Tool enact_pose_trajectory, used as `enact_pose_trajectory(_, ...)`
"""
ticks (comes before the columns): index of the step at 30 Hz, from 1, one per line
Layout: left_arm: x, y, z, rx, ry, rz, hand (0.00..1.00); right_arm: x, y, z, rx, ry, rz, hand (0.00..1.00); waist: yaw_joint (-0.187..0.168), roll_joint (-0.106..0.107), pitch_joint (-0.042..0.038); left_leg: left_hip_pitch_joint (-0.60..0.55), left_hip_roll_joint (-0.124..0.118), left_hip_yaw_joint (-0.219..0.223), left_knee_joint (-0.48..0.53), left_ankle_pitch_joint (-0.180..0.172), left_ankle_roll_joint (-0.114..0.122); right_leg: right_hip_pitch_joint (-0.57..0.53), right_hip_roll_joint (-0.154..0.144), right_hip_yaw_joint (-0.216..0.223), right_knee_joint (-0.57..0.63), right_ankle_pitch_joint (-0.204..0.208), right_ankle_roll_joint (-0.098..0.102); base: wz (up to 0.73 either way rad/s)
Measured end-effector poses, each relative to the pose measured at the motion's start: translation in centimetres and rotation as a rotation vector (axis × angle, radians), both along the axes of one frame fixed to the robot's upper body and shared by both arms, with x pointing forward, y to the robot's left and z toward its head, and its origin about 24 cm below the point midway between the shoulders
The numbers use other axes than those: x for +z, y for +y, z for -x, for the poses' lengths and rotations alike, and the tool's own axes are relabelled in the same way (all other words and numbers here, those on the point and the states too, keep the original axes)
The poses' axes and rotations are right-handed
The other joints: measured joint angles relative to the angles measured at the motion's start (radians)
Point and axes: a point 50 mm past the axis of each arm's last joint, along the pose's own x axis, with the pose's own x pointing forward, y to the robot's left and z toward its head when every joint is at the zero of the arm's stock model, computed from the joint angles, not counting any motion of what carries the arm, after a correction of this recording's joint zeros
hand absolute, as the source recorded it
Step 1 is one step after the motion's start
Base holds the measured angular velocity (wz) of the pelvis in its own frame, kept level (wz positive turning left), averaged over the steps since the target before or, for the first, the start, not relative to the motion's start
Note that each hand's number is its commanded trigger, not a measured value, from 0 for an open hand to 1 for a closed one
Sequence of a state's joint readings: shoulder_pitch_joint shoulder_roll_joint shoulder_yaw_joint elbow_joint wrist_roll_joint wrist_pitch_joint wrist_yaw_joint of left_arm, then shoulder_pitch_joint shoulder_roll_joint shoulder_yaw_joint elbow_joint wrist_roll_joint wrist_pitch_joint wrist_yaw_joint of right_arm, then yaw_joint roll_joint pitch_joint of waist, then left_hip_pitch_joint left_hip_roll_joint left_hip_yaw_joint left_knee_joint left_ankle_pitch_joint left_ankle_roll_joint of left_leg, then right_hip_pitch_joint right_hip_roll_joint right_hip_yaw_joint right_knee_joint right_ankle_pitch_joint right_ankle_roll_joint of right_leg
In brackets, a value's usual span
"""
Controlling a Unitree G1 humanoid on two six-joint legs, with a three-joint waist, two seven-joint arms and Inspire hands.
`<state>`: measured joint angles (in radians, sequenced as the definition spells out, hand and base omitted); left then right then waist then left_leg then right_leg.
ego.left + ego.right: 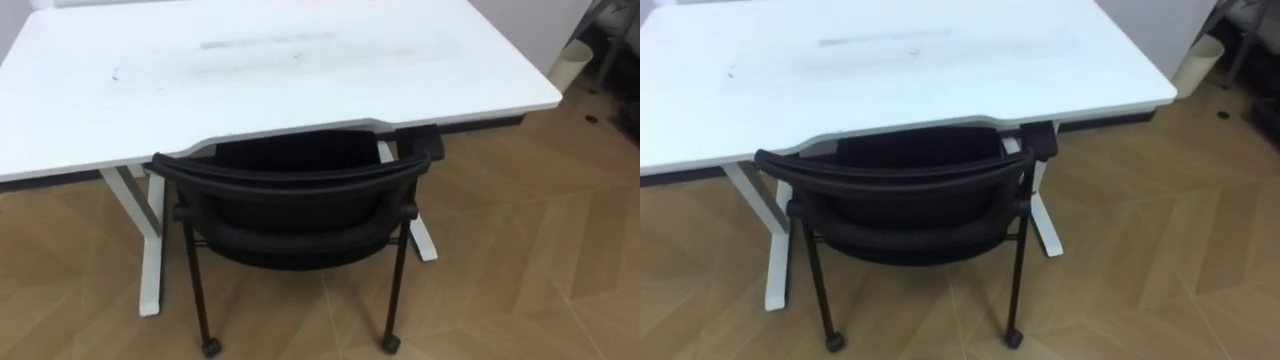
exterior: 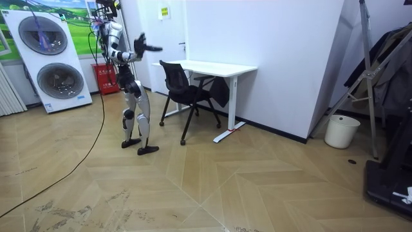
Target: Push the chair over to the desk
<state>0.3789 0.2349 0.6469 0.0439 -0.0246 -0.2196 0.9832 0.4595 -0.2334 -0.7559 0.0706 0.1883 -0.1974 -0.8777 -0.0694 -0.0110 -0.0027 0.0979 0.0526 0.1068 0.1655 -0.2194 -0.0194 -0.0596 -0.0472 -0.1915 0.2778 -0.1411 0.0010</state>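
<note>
A black chair (image 1: 290, 186) on castors stands before me, its seat pushed partly under the white desk (image 1: 250, 70) and its curved backrest towards me. In the room view I stand a step behind the chair (image 2: 177, 80), facing the desk (image 2: 212, 66). One hand (image 2: 147, 46) is raised at chest height towards the chair, short of its backrest. It is too small to tell which hand it is or how its fingers stand.
White desk legs (image 1: 152, 250) flank the chair on wooden floor. A pale bin (image 1: 572, 60) stands by the wall at the far right, beside a dark rack (image 2: 386, 77). Stacked washing machines (image 2: 51, 58) and a red box (image 2: 106, 77) stand behind me.
</note>
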Motion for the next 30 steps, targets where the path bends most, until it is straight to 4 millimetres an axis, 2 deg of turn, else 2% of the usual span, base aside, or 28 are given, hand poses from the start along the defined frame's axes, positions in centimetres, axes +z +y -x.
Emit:
enact_pose_trajectory(2,-2.8,-0.3,0.8,0.016,0.041,0.134,0.0,-3.4,0.4,0.9,-0.015,0.055,-0.155,0.0,0.0,0.003,-0.0005,0.0,0.0,-0.001,-0.004,-0.002,0.0,0.0,0.0,-0.001,-0.003,-0.003,0.002,0.0)
enact_pose_trajectory(3,-3.7,-0.4,1.0,0.021,0.062,0.174,0.0,-4.4,0.6,1.2,-0.013,0.074,-0.203,0.0,0.001,0.001,0.0008,-0.001,0.001,0.0,-0.004,-0.003,0.0,0.0,0.001,-0.001,-0.005,-0.003,0.002,0.0)
enact_pose_trajectory(5,-7.4,-1.5,2.3,0.037,0.146,0.343,0.0,-8.4,1.9,3.3,-0.053,0.102,-0.418,0.0,0.002,0.005,-0.0044,0.0,0.003,0.0,-0.006,-0.008,-0.002,0.0,0.001,-0.002,-0.003,-0.008,0.002,0.0)
enact_pose_trajectory(6,-8.4,-1.8,2.9,0.041,0.181,0.384,0.0,-9.4,2.3,3.9,-0.07,0.112,-0.468,0.0,0.002,0.007,-0.0059,0.001,0.003,-0.001,-0.006,-0.009,-0.002,0.001,0.002,-0.003,-0.003,-0.01,0.003,0.06)
enact_pose_trajectory(8,-12.0,-3.4,5.3,0.047,0.317,0.546,0.0,-12.9,4.0,6.5,-0.144,0.146,-0.657,0.0,-0.004,0.009,-0.0109,0.001,0.003,-0.003,-0.005,-0.015,0.0,0.006,0.0,-0.007,-0.005,-0.015,0.006,0.07)
enact_pose_trajectory(9,-12.7,-3.7,6.0,0.056,0.337,0.587,0.0,-13.7,4.4,7.2,-0.166,0.153,-0.703,0.0,-0.001,0.008,-0.0117,0.001,0.002,-0.003,-0.004,-0.016,0.0,0.006,-0.001,-0.007,-0.004,-0.017,0.008,0.04)
enact_pose_trajectory(11,-15.1,-4.8,8.5,0.089,0.442,0.721,0.0,-16.3,6.2,10.0,-0.241,0.186,-0.879,0.0,-0.005,0.006,-0.0144,0.004,0.001,-0.003,-0.004,-0.019,0.002,0.01,-0.002,-0.008,0.0,-0.023,0.011,0.04)
enact_pose_trajectory(12,-15.6,-5.0,9.1,0.091,0.471,0.749,0.0,-16.8,6.7,10.6,-0.246,0.199,-0.921,0.0,-0.004,0.005,-0.0148,0.006,0.0,-0.004,-0.004,-0.02,0.003,0.011,-0.003,-0.008,0.001,-0.025,0.011,0.0)
enact_pose_trajectory(14,-17.2,-6.0,11.3,0.082,0.584,0.866,0.0,-18.4,8.5,12.5,-0.249,0.23,-1.067,0.0,-0.007,0.001,-0.0124,0.019,0.001,-0.004,-0.002,-0.028,0.003,0.025,-0.002,-0.009,-0.001,-0.029,0.014,0.0)
enact_pose_trajectory(17,-18.9,-7.9,13.0,0.029,0.71,1.006,0.0,-20.2,11.2,13.6,-0.204,0.315,-1.262,0.0,-0.012,0.003,-0.0116,0.029,0.001,-0.004,0.0,-0.032,0.005,0.041,-0.003,-0.01,-0.006,-0.029,0.015,0.0)
enact_pose_trajectory(19,-19.6,-8.8,13.4,-0.012,0.77,1.075,0.0,-21.0,12.5,13.4,-0.136,0.383,-1.354,0.0,-0.015,0.003,-0.0114,0.036,0.001,-0.008,0.001,-0.034,0.005,0.05,-0.002,-0.012,-0.009,-0.03,0.016,0.03)
enact_pose_trajectory(22,-20.7,-10.1,11.9,-0.156,0.863,1.143,0.0,-21.9,13.7,11.6,0.022,0.475,-1.453,0.0,-0.016,0.002,-0.0104,0.034,-0.002,-0.025,0.001,-0.033,0.006,0.056,-0.004,-0.023,-0.016,-0.028,0.018,0.11)
enact_pose_trajectory(24,-21.4,-10.9,11.1,-0.225,0.906,1.192,0.0,-22.4,14.1,9.6,0.117,0.483,-1.486,0.0,-0.014,0.004,-0.0096,0.034,-0.002,-0.027,0.001,-0.033,0.006,0.062,-0.003,-0.027,-0.022,-0.027,0.019,0.08)
enact_pose_trajectory(26,-22.1,-11.9,8.9,-0.354,0.947,1.243,0.0,-22.9,14.3,6.5,0.264,0.5,-1.493,0.0,-0.011,0.006,-0.002,0.033,-0.002,-0.026,0.001,-0.033,0.006,0.062,-0.002,-0.028,-0.029,-0.025,0.02,0.0)
enact_pose_trajectory(29,-22.5,-12.8,6.2,-0.535,0.997,1.251,0.0,-23.2,14.9,2.8,0.454,0.514,-1.5,0.0,-0.009,0.009,0.0036,0.027,0.003,-0.025,-0.005,-0.033,0.006,0.062,0.005,-0.03,-0.048,-0.019,0.019,0.0)
enact_pose_trajectory(30,-22.6,-12.9,5.8,-0.564,1.005,1.251,0.0,-23.3,15.1,2.3,0.489,0.518,-1.501,0.0,-0.009,0.01,0.0036,0.026,0.004,-0.025,-0.006,-0.033,0.006,0.062,0.007,-0.031,-0.051,-0.019,0.019,0.0)
